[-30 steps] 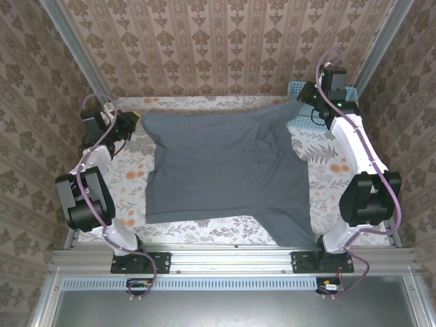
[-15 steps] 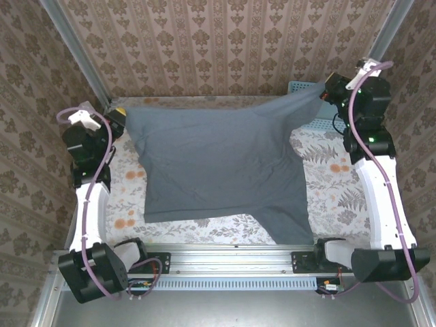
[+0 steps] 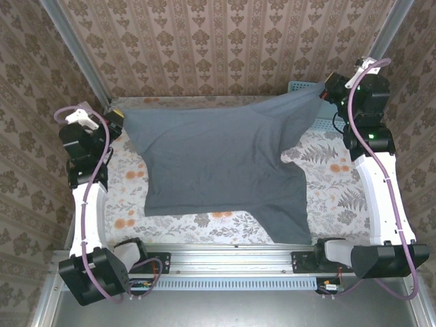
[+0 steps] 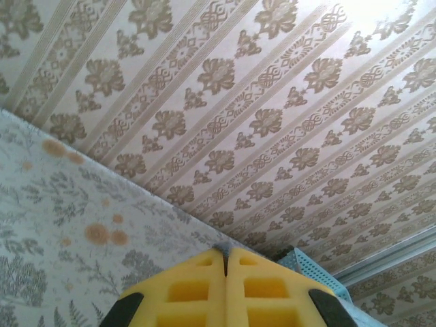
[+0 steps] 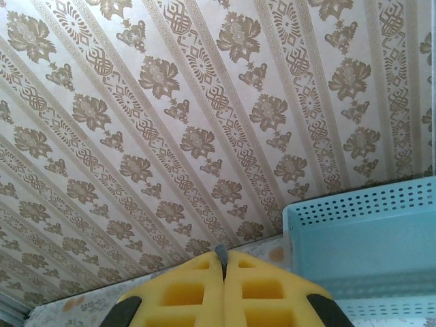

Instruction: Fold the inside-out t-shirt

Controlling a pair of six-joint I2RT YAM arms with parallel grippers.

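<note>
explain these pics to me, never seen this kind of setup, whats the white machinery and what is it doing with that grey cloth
These are two robot arms, the left arm and the right arm, bolted at the near edge of a table with a floral cover. The big picture is taken from above and behind them. The other two come from a camera on each wrist, looking past that arm's own yellow fingers toward the patterned wall. The grey cloth is a t-shirt, mostly spread on the table. The left gripper is shut on its far left corner and the right gripper on its far right corner, which is lifted near a light blue basket. In the wrist views a sliver of grey shows pinched where the fingers meet.
</note>
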